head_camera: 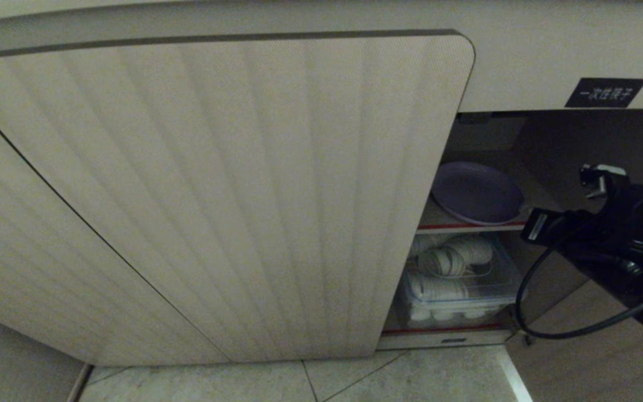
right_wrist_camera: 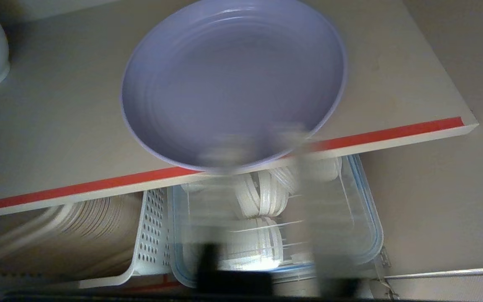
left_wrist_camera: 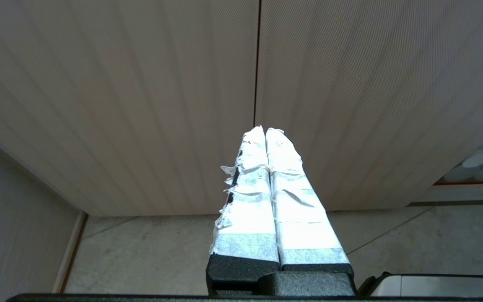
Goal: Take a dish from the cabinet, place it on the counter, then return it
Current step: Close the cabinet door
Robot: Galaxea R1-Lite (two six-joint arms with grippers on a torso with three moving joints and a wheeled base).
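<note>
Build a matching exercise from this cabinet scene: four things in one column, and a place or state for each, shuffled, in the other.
Things:
1. lavender dish
2. clear bin of white dishes
3. black label
4. left end effector

Places or states:
A. on the cabinet front above the open compartment
B. on the red-edged shelf, its rim past the front edge
C. shut, facing the closed ribbed doors
D. below the shelf, at the bottom of the cabinet

Pairs: 1-B, 2-D, 3-A, 4-C
</note>
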